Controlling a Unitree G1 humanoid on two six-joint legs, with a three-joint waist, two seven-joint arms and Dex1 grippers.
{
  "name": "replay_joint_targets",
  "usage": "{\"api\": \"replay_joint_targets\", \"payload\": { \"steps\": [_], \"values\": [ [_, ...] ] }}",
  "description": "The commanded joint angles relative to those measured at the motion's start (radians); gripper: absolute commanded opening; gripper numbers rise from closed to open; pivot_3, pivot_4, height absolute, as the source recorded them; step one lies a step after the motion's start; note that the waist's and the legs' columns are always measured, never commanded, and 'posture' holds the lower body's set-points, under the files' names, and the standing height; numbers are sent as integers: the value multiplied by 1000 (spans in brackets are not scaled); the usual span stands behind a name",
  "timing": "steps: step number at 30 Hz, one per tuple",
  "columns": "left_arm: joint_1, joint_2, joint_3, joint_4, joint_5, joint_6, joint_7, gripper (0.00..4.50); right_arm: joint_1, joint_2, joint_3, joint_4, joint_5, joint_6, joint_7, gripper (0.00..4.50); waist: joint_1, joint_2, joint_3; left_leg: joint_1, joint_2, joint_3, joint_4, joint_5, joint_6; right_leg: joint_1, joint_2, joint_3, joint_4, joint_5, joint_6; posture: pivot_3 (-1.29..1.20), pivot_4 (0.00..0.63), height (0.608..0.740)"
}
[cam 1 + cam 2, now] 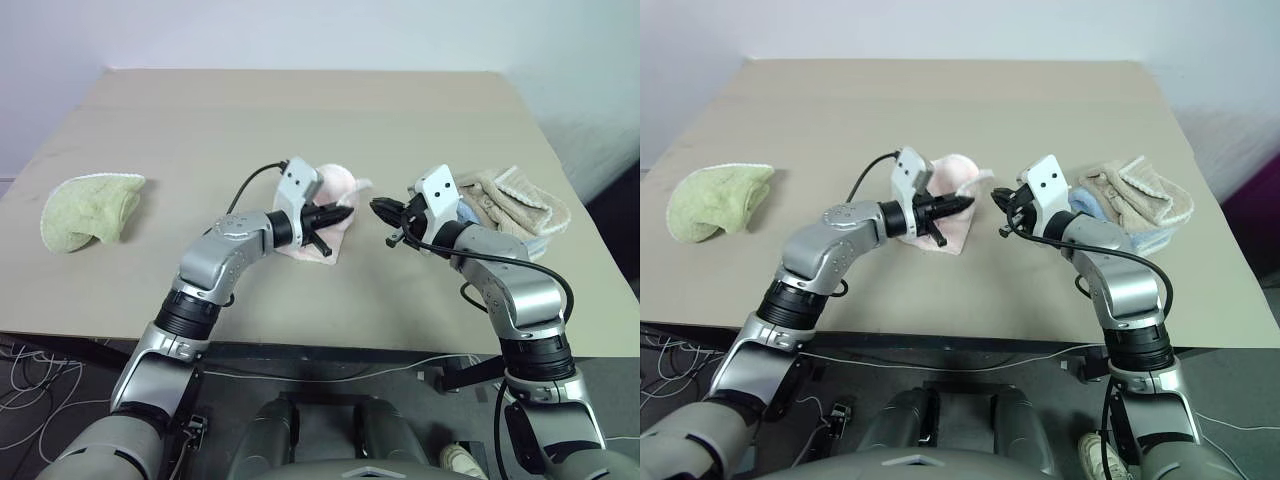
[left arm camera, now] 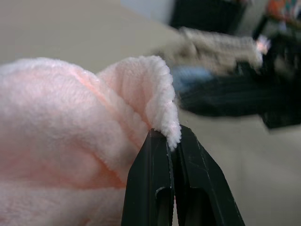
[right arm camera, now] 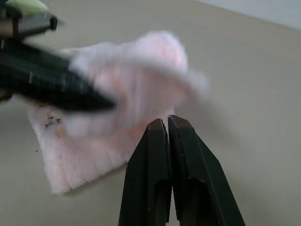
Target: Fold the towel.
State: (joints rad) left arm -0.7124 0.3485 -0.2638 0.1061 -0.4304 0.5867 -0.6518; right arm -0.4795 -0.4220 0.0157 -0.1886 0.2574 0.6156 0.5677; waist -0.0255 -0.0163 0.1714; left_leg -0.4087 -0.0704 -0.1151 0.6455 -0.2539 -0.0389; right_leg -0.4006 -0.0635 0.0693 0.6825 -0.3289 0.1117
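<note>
Item: towel [image 1: 335, 215], pale pink, mid-table [image 1: 300, 120], part doubled over. Step in hand, as you may judge: carrying the edge across for a fold. Left pincer [image 2: 171, 136]: pressed together, pinching the towel's scalloped edge. Right pincer [image 1: 378, 207]: pressed together, holding nothing, just beside the towel. Next: lay the edge flat on the lower layer, corners matched, before you let go.

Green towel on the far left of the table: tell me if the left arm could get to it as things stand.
Probably not right away. The left gripper is shut on the pink towel's edge, so it must release first. The bare table between it and the green towel leaves the way free.
</note>
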Motion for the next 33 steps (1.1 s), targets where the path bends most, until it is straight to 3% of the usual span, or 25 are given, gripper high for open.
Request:
{"api": "replay_joint_targets", "payload": {
  "steps": [1, 12, 17, 21, 31, 33],
  "values": [
    [-1, 32, -22, 6, 76, -49, -55, 31, 4, -11, -36, -51, 9, -10, -20, 166, 4, 0, 0, 0, 0, 0, 0, 0, 0, 0, 0, 0, 0, 0, 0, 0, 150, 740],
    [68, 125, 17, 23, 161, -71, -124, 31, 3, -11, -26, -55, 12, -14, -25, 166, 8, 0, 0, 0, 0, 0, 0, 0, 0, 0, -1, 0, 0, 0, 0, 0, 150, 740],
    [72, 96, 54, 22, 153, -74, -128, 31, -7, -8, -12, -44, 8, -21, -17, 166, 10, 0, 0, 0, -1, 0, 0, 0, 0, 0, -1, 0, 0, 0, 0, 0, 150, 740],
    [81, 72, 109, -21, 89, -45, -158, 1053, -6, -6, -5, -45, 7, -21, -17, 166, 8, 0, 0, 0, 0, 0, 0, 0, 0, 0, -1, 0, 0, 0, 0, 0, 150, 740],
    [170, 149, 256, -164, -74, 33, -264, 4336, 2, -11, -9, -62, 11, -12, -18, 166, 6, 0, 0, 0, 0, 0, 0, 0, 0, 0, -1, 0, 0, 0, 0, 0, 150, 740],
    [188, 178, 333, -163, -119, 33, -278, 4476, 2, -13, -17, -68, 23, -5, -13, 166, 6, 0, 0, 0, 0, 0, 0, 0, 0, 0, -1, 0, 0, 0, 0, 0, 150, 740]
  ]
}}
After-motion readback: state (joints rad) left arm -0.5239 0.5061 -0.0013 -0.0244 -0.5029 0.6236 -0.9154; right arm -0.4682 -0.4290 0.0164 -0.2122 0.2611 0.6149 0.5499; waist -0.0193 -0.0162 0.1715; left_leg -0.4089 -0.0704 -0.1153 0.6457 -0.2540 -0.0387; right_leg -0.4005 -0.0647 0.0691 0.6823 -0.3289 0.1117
